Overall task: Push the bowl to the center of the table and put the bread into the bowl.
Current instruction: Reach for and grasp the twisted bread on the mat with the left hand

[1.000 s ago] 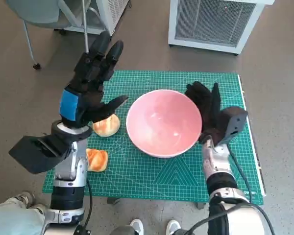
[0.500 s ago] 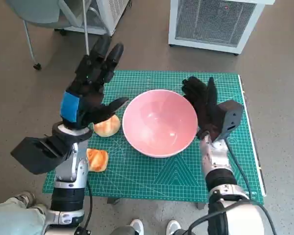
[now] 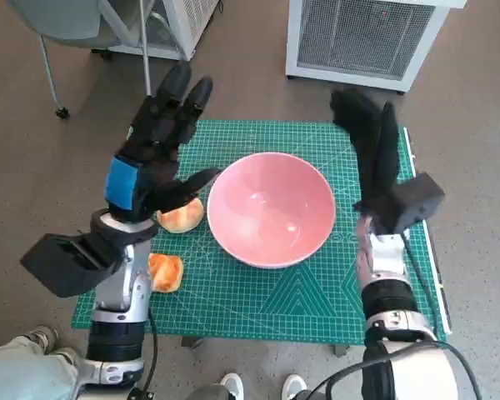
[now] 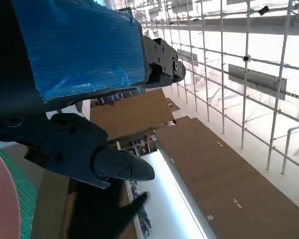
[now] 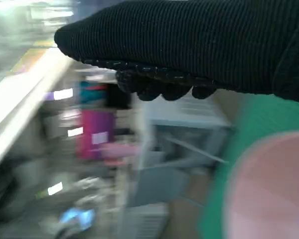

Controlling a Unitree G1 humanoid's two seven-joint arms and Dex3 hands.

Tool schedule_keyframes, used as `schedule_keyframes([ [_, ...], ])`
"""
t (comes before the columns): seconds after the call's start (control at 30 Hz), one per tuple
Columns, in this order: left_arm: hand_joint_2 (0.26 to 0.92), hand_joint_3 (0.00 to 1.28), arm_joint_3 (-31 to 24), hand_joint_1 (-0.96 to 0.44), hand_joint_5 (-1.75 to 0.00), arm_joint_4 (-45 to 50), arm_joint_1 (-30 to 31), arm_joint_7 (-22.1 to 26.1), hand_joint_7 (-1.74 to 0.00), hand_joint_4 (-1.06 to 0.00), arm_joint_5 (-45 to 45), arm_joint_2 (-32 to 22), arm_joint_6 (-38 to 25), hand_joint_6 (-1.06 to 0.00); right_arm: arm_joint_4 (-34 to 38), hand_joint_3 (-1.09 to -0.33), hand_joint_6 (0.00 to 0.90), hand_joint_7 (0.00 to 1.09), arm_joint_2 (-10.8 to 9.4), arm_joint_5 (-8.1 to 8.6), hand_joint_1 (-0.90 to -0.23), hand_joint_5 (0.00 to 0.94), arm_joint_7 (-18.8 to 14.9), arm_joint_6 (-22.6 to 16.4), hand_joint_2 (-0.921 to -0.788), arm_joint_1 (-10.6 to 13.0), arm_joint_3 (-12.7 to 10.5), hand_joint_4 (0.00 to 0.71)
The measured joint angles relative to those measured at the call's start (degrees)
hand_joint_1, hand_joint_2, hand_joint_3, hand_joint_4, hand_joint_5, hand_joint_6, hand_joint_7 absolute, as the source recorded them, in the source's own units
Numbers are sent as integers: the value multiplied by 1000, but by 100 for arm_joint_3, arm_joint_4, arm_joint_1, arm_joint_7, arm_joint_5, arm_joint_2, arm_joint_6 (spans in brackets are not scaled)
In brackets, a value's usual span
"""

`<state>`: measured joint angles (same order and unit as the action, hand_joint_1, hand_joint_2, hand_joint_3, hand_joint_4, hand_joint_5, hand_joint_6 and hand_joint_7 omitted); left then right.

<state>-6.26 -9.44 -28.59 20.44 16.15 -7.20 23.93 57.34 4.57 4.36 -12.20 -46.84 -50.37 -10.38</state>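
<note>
Pink bowl (image 3: 271, 207): mid-mat, empty, seemingly centred already. Right hand (image 3: 373, 158): beside bowl, raised, fingers straight, holding nothing; left hand (image 3: 154, 150): spread, empty, above bread (image 3: 182, 215), likely poised to grasp it.

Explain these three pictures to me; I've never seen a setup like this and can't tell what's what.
It is a humanoid robot at a small table. The wide picture looks down from its head; the other two come from cameras behind each wrist. Its left hand, black with blue tape, is raised and open above the green mat. Its gloved right hand is lifted beside the pink bowl, also holding nothing. Two pieces of bread lie on the mat left of the empty bowl.
</note>
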Motion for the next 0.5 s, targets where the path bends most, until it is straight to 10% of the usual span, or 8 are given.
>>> schedule_keyframes([
  [0.5,921,159,7,-363,-1,-115,-227,373,-11,-229,255,53,23,-275,-2258,-775,52,571,123,437,-692,1,-782,-15,-921,734,449,280],
])
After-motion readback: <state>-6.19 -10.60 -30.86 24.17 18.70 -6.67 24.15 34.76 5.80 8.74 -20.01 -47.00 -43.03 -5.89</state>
